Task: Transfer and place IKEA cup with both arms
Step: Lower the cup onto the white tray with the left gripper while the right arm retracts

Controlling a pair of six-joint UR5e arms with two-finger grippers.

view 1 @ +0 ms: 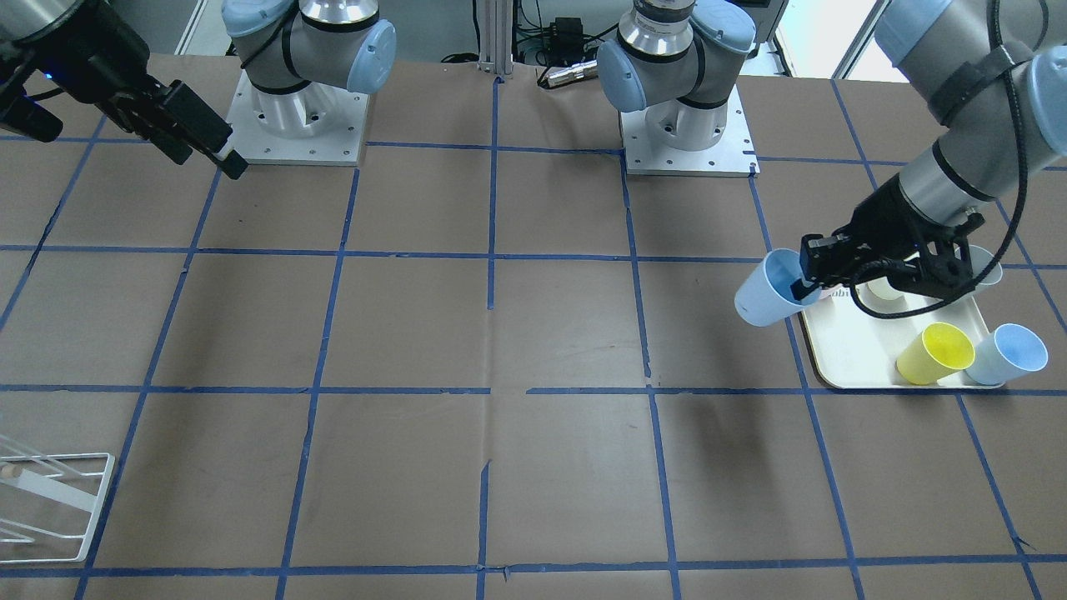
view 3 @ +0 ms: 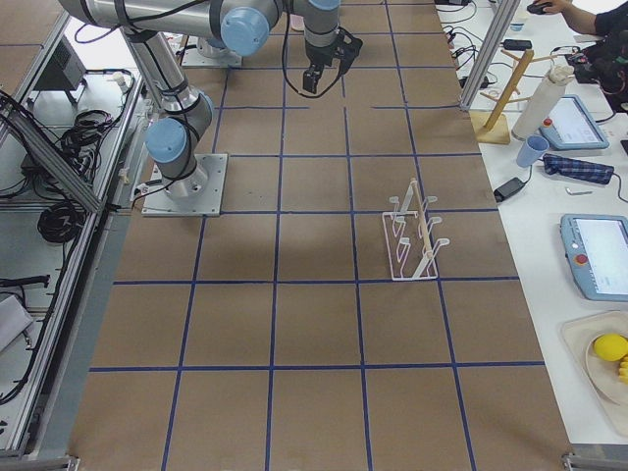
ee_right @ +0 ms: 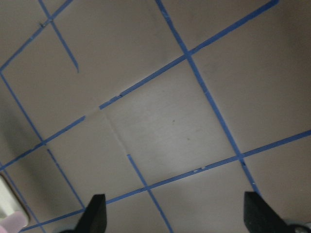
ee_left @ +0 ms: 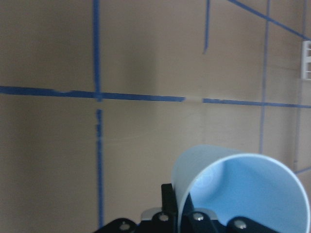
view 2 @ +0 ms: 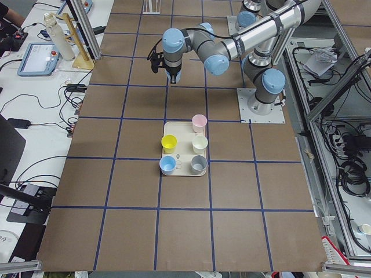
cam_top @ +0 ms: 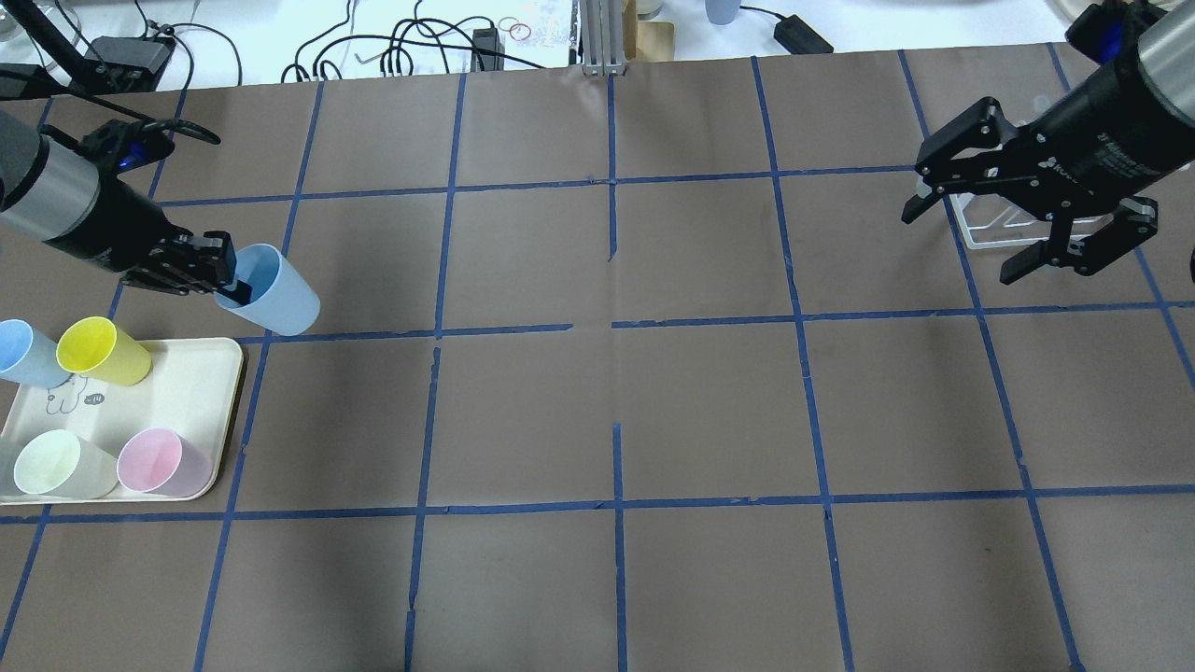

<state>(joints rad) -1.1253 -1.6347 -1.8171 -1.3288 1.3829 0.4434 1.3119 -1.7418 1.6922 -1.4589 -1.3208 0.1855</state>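
Observation:
My left gripper (cam_top: 233, 285) is shut on the rim of the IKEA cup (cam_top: 273, 291), with one finger inside it. The pale blue cup hangs tilted above the table, just past the far corner of the tray. In the front-facing view the cup (view 1: 765, 292) and the left gripper (view 1: 804, 283) are at the right. The left wrist view shows the cup's blue inside (ee_left: 248, 194). My right gripper (cam_top: 962, 243) is open and empty, high over the far right of the table. It also shows in the front-facing view (view 1: 208, 150) and in the right wrist view (ee_right: 175, 216).
A cream tray (cam_top: 201, 392) at the left edge holds a second blue cup (cam_top: 23, 353), a yellow cup (cam_top: 101, 350), a pale green cup (cam_top: 56, 464) and a pink cup (cam_top: 163, 462). A white wire rack (cam_top: 1004, 224) stands below the right gripper.

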